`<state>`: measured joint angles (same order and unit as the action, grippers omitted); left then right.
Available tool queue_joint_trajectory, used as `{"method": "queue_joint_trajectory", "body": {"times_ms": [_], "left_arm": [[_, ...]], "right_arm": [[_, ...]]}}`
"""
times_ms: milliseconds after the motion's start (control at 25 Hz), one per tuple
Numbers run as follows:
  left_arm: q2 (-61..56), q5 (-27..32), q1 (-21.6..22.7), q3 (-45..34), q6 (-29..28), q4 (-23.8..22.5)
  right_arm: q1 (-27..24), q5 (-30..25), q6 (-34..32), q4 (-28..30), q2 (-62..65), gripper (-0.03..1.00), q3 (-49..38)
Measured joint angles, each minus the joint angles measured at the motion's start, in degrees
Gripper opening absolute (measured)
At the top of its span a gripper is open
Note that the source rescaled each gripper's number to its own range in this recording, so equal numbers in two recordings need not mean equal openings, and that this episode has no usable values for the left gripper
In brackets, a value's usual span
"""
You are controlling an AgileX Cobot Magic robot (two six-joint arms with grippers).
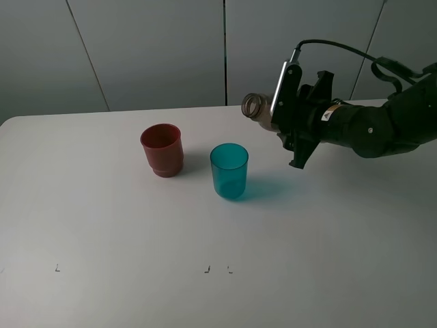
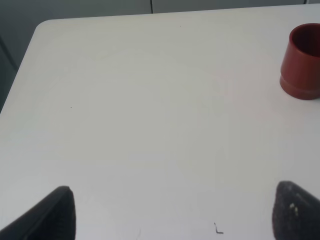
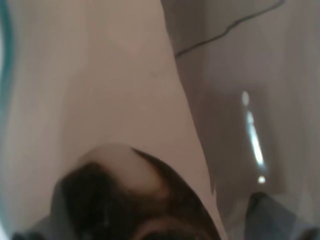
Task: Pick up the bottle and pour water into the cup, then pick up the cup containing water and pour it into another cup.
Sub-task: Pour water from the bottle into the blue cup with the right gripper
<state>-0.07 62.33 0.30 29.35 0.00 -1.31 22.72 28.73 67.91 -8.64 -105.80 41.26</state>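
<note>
Clamping the smoky bottle (image 1: pixel 257 108) in the right gripper (image 1: pixel 292 121), upper right of the frame, tipped sideways, open neck pointing left; teal tumbler (image 1: pixel 229 171) at centre, apart below-left; red cup (image 1: pixel 162 149) just left of it; left gripper (image 2: pixel 172 212) splayed wide, empty.

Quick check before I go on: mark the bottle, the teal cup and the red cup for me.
bottle (image 1: pixel 259 111), exterior high view, on its threaded neck.
teal cup (image 1: pixel 229 176), exterior high view, on its side wall.
red cup (image 1: pixel 162 156), exterior high view, on its side wall.
</note>
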Motion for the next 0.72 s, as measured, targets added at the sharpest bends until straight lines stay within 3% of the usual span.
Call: {"method": "queue_joint_trajectory", "body": {"times_ms": [360, 720], "left_arm": [[0.0, 0.0, 0.0, 0.0, 0.0, 0.0], [0.0, 0.0, 0.0, 0.0, 0.0, 0.0]], "right_arm": [[0.0, -0.4, 0.2, 2.7, -1.2, 0.0, 0.2], [0.0, -0.7, 0.2, 9.6, -1.5, 0.0, 1.3]]}}
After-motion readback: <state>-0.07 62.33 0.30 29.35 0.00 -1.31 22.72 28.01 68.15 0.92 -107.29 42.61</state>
